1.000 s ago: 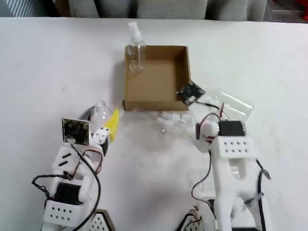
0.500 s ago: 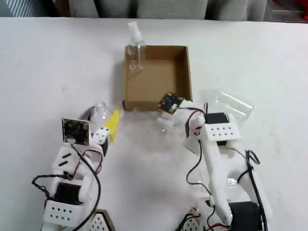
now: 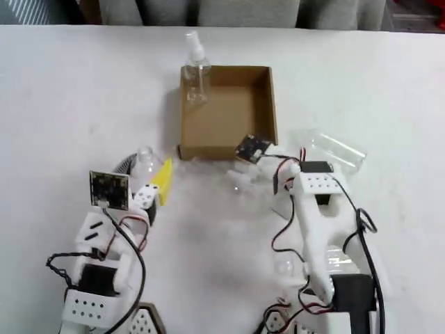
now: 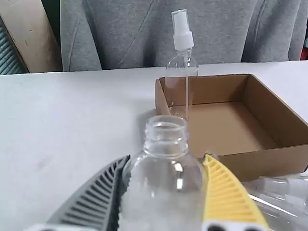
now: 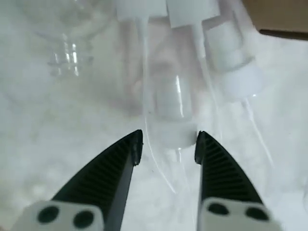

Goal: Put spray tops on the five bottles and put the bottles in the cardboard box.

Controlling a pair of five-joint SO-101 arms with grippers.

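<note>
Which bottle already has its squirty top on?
The upright bottle at the cardboard box's far corner. It wears a white sprayer, while the held bottle in the left pincer has a bare, open neck.

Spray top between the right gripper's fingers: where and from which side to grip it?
Grip the spray top at its wide collar, from straight above: it lies flat on the table, and its dip tube looks too thin. The open right gripper straddles it.

No legible text, labels or numbers anywhere.
</note>
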